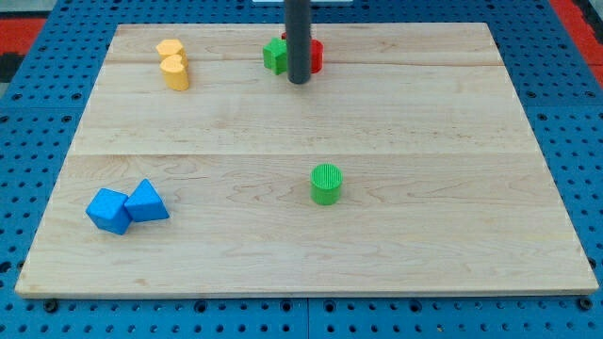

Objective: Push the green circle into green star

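Observation:
The green circle (326,184), a short ribbed cylinder, stands alone a little right of the board's middle, toward the view's bottom. The green star (275,55) sits near the view's top centre, partly hidden by my rod. My tip (299,81) rests just below and to the right of the green star, well above the green circle in the view. A red block (316,56) shows just right of the rod, its shape mostly hidden.
Two yellow blocks (173,64) sit touching at the top left. Two blue blocks, a cube (109,210) and a triangle-like one (147,201), sit together at the bottom left. The wooden board (452,122) lies on a blue pegboard.

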Robot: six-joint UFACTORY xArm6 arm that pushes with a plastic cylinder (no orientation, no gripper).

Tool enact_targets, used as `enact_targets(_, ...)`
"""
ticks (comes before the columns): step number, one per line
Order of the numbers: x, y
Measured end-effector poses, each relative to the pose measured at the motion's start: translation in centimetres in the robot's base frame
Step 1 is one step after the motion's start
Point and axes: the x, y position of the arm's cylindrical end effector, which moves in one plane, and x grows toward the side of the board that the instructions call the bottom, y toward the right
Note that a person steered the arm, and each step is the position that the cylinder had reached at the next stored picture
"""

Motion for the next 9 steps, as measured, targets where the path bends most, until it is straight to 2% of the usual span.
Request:
enact_targets(1, 5.6, 5.0)
enact_targets(2, 13.4, 8.8)
enact_targets(3, 16.2, 6.1)
enact_targets(4, 11.3, -2.4)
enact_targets(5, 10.7, -2.3)
enact_targets(6, 9.6, 1.1)
enact_targets(8, 11.3, 7.4)
enact_targets(9, 11.8, 8.7)
